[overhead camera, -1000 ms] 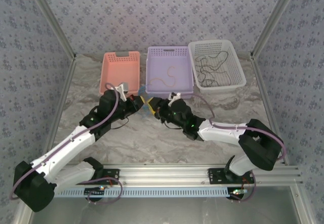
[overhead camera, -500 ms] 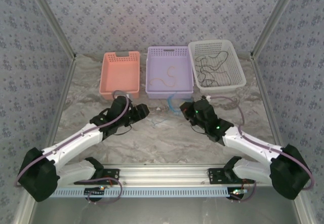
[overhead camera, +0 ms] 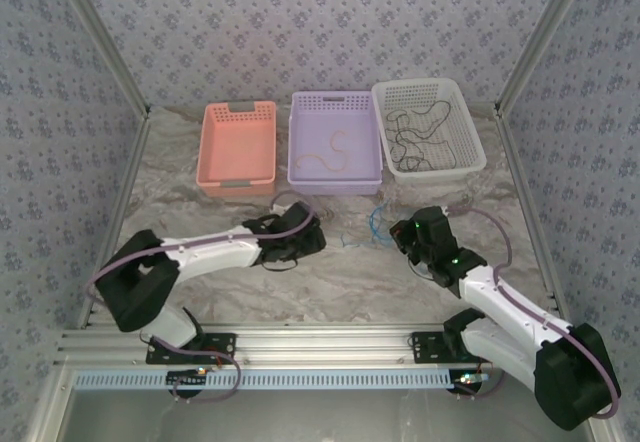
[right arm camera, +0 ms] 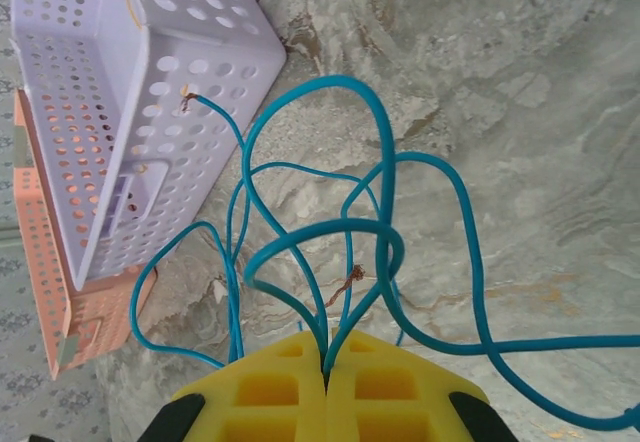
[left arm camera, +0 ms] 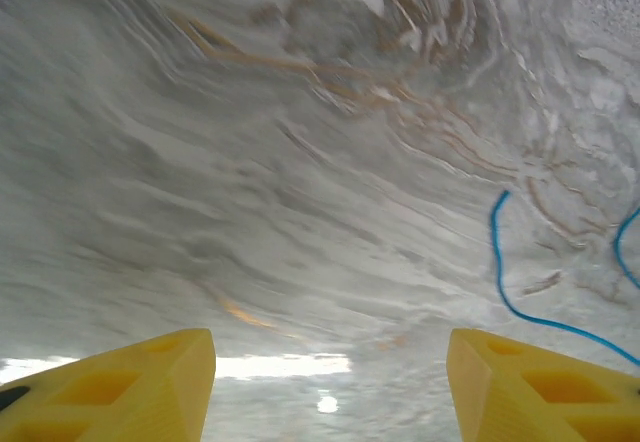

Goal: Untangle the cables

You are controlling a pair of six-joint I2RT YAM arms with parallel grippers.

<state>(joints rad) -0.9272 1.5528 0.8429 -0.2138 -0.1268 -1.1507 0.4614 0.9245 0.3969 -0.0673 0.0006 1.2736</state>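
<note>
A blue cable (right arm camera: pixel 350 232) loops in a loose tangle over the marble table, and my right gripper (right arm camera: pixel 327 362) is shut on two of its strands. From above, that blue cable (overhead camera: pixel 375 224) lies between the two grippers, just left of the right gripper (overhead camera: pixel 397 230). My left gripper (overhead camera: pixel 318 239) is low over the table with its yellow fingers (left arm camera: pixel 130 382) wide apart and nothing between them. One blue strand (left arm camera: pixel 500 262) runs past its right finger. Black cables (overhead camera: pixel 415 132) lie in the white basket (overhead camera: pixel 470 132), and a tan cable (overhead camera: pixel 325 157) lies in the purple basket (overhead camera: pixel 372 142).
The pink basket (overhead camera: pixel 215 147) stands left of the purple one at the back of the table. In the right wrist view the purple basket (right arm camera: pixel 150 82) and the pink basket (right arm camera: pixel 50 252) are close ahead on the left. Patterned walls close in the sides.
The left gripper has opened and let go of the cable, and its arm has dropped low and reached right. The right gripper has pulled back to the right with the blue cable.
</note>
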